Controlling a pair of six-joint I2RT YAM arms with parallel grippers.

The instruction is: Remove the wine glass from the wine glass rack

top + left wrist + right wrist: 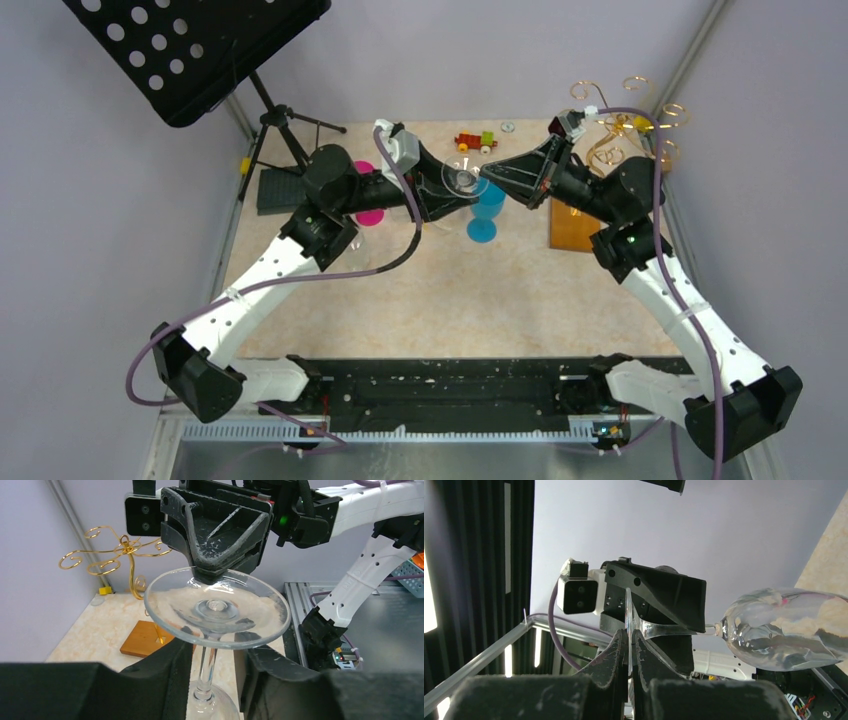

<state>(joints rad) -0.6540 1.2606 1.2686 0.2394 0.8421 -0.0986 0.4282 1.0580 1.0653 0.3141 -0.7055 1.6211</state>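
- The right pincer [630, 636] is nipped shut on the foot rim of the wine glass [216, 610], foot-up over the counter [450, 290].
- The left pincer [212, 672] is part-open, straddling the stem.
- The wine glass rack [620, 125] stands well apart.

**Top external:** we are looking down from above and behind the arm bases, far enough off to take in the whole bench [450, 290].

**Left wrist:** we are sighting along the left jaws, close on the wine glass [217, 612], facing the wine glass rack [131, 567].

**Right wrist:** we are sighting along the right jaws, equally close, facing the left arm.

**Shared:** all three are framing the glass. The top and left wrist views are sharing the rack.
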